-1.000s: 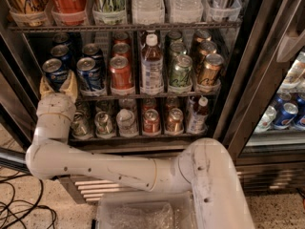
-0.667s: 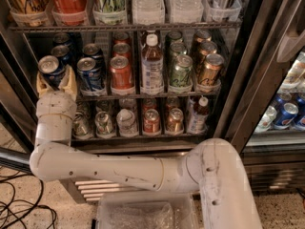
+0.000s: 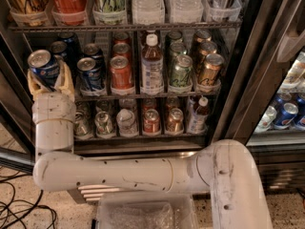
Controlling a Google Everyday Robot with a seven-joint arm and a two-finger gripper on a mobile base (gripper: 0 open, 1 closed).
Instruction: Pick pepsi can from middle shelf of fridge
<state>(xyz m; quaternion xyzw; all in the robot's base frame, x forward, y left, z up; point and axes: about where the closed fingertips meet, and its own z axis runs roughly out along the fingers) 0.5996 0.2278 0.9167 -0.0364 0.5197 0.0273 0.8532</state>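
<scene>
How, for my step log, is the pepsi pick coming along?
Done: the gripper is shut on the pepsi can, which sits tilted at the left end of the middle shelf, raised above its front edge. In hand: apparently lifting it out. Left: bringing it clear of the fridge.

Blue pepsi can, in gripper, fridge left side

Tool with gripped pepsi can higher and further left than before, beside left frame of fridge.
</scene>
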